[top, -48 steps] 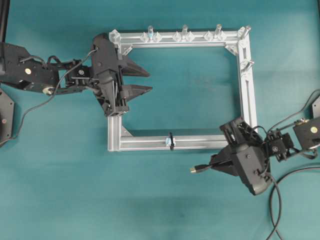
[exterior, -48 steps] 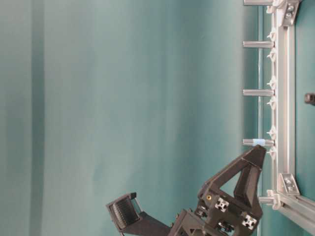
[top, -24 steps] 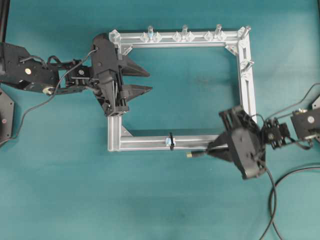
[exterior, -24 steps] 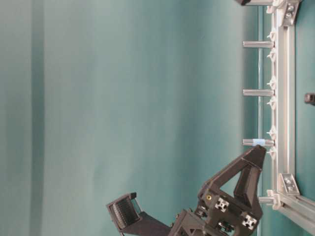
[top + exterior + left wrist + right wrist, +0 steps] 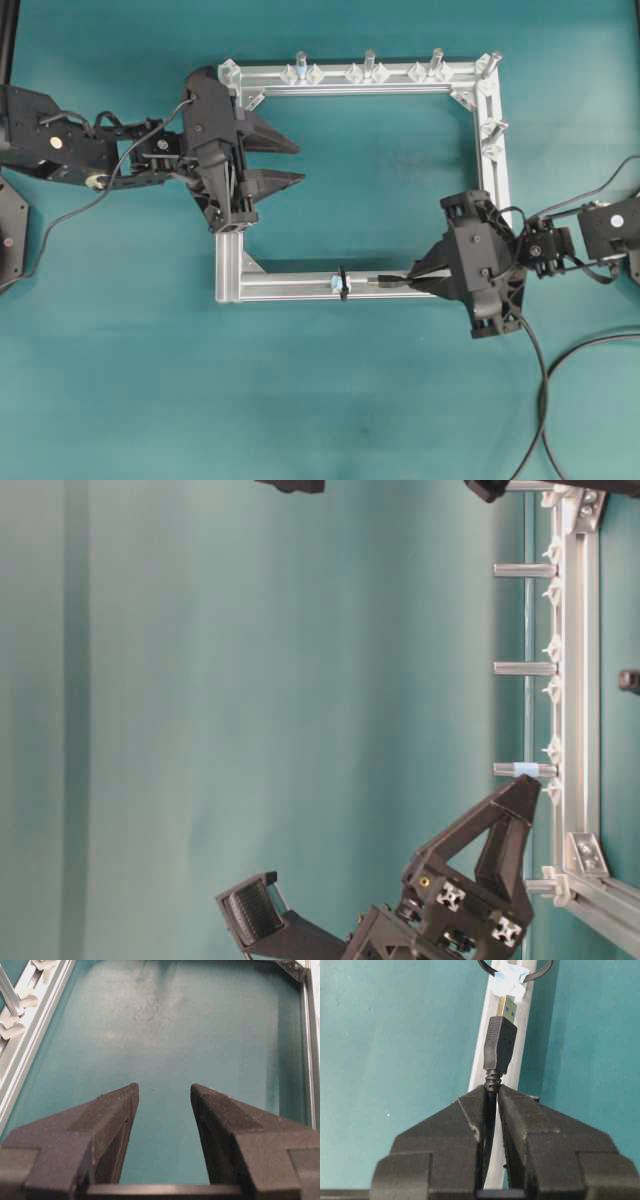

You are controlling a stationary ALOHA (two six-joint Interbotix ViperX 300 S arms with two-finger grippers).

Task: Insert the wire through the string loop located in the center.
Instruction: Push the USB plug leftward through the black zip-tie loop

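You are at the threading step. Nearest the right wrist camera, your right pincer (image 5: 489,1105) is clamped on the wire (image 5: 491,1091) just behind its strain relief, so the black plug (image 5: 500,1044) and its gold tip stick out ahead along the aluminium rail (image 5: 481,1075). The gold tip is just short of the pale-blue mount (image 5: 508,979), and the string loop (image 5: 487,968) arcs above it, its top cut off by the frame edge. Whether the tip already sits inside the ring you cannot tell from here.

From overhead, the plug (image 5: 388,281) lies along the near rail of the frame, just right of the loop (image 5: 342,282). The next move, by my judgement, calls for a straight push along the rail toward the loop, keeping the plug level and centred, since the ring is narrow and may fold aside if nudged.

Farther off, your left pincer (image 5: 286,162) hangs with its jaws apart and holding nothing, over the bare desk (image 5: 200,1035) inside the frame.

Count: one wire, one plug, one string loop, one aluminium frame (image 5: 493,190), two pincers. Four upright bolt posts (image 5: 368,62) stand along the far rail.
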